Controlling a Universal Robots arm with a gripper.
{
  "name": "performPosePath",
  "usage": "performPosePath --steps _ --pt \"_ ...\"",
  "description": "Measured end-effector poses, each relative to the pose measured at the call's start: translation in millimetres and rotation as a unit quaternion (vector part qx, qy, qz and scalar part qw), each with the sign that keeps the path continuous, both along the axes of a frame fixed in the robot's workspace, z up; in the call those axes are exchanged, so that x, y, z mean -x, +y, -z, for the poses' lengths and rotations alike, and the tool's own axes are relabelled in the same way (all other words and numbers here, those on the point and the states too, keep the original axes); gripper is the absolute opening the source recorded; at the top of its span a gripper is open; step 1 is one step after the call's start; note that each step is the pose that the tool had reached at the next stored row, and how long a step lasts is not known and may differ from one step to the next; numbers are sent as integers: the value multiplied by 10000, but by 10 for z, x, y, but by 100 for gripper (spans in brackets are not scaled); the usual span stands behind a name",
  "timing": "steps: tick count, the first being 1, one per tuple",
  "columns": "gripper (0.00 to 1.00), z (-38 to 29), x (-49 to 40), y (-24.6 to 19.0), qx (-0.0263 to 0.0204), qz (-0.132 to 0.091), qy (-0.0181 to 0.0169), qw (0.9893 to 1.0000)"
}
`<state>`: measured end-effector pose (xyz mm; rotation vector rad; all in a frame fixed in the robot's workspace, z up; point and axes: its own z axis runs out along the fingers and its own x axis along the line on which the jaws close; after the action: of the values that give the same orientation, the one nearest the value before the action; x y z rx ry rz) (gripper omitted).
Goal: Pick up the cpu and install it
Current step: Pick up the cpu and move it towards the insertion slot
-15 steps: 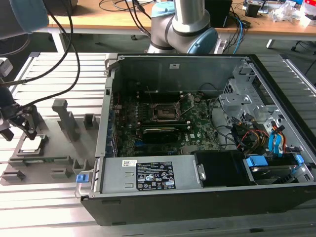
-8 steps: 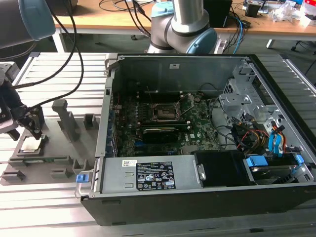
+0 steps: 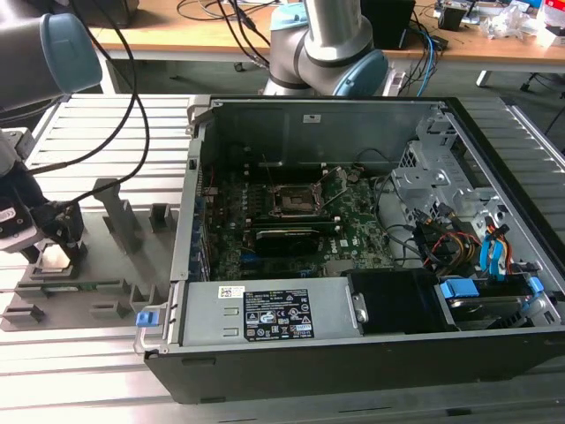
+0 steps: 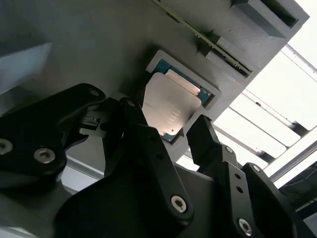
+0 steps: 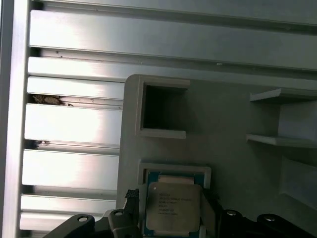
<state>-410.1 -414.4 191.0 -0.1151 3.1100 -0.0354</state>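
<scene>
Black fingers point(image 4: 148, 148) hide one edge of the cpu point(image 4: 171, 104). The spread gripper point(image 4: 166, 116) straddles its silver-grey, teal-rimmed square top.

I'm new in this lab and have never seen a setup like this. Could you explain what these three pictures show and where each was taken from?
This is a robot arm with a gripper at its end. The exterior view looks from off the arm at a slatted metal table: an open computer case with its motherboard socket, and on the exterior view's left a grey tray. Both wrist views come from cameras riding near the gripper. They show the cpu, a small silver square, lying in a recess of the tray, with the gripper right at it. Whether it grips the chip cannot be told.
</scene>
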Motion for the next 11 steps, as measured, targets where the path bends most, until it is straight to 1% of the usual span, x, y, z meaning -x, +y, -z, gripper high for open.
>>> performPosePath --steps 2,4,7,9,11 --pt "60 -3 5 0 3 0 -22 10000" --pt "60 -28 26 0 5 0 -61 10000" --pt "60 -59 35 0 5 0 -87 10000" --pt "60 -62 36 -2 5 0 -89 10000" --pt "60 -63 37 -18 6 0 -88 10000"
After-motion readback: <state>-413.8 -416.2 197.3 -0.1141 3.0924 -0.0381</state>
